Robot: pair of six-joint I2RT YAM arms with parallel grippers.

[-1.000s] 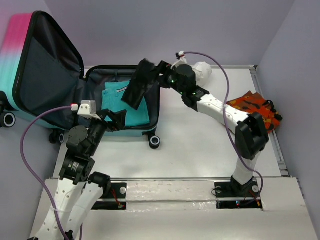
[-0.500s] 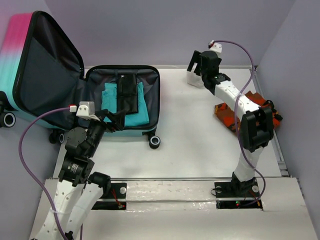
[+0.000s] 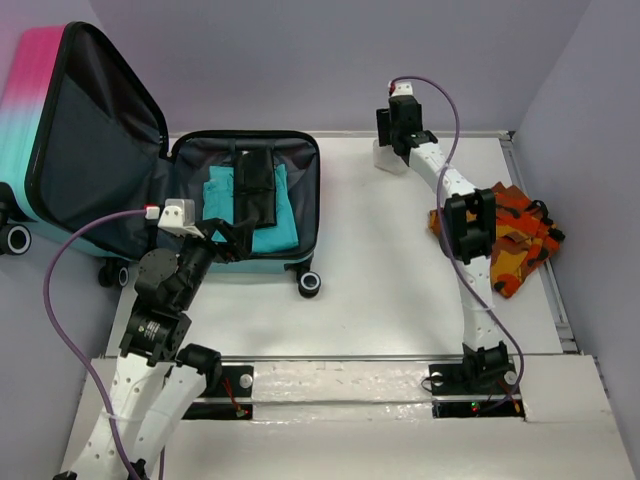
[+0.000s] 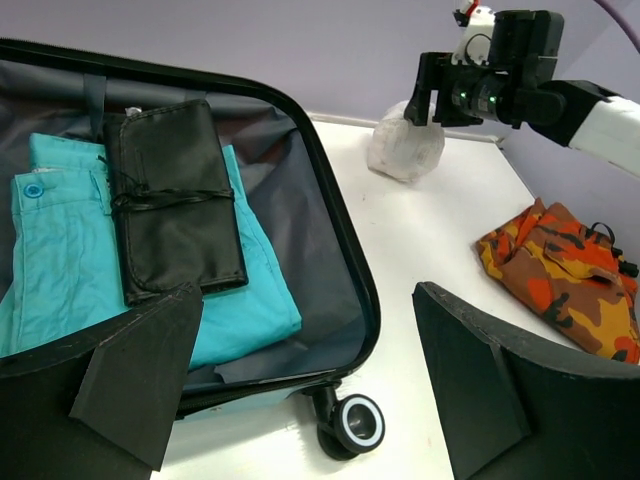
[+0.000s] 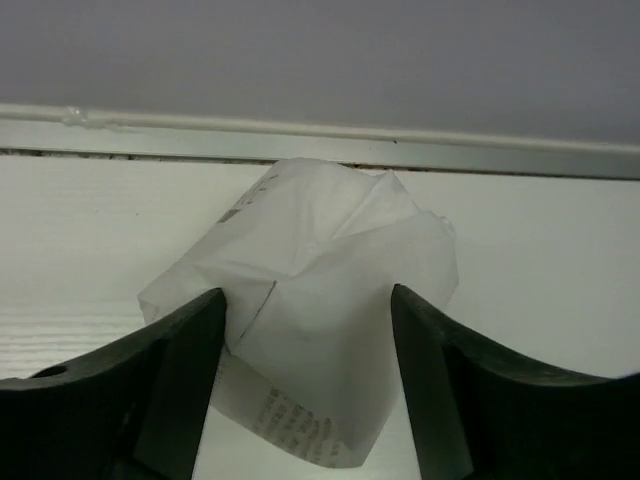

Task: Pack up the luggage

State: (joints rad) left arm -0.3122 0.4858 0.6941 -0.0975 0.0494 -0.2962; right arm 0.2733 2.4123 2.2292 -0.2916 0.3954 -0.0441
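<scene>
Close-up only, right gripper [image 5: 307, 300] astride white bag [image 5: 320, 250]

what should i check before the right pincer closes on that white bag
1. Right pincer open, one finger either side of the white bag: ok.
2. Bag gripped: not ok, not yet squeezed.
3. Bag free of other things: ok, nothing else lies near it.
4. Suitcase open, lid up: ok.
5. Room inside beside the teal trousers and black pouch: ok, bare lining on the right.
6. Left pincer out of the carrying path: cannot tell; it hangs open over the suitcase's near edge.
</scene>
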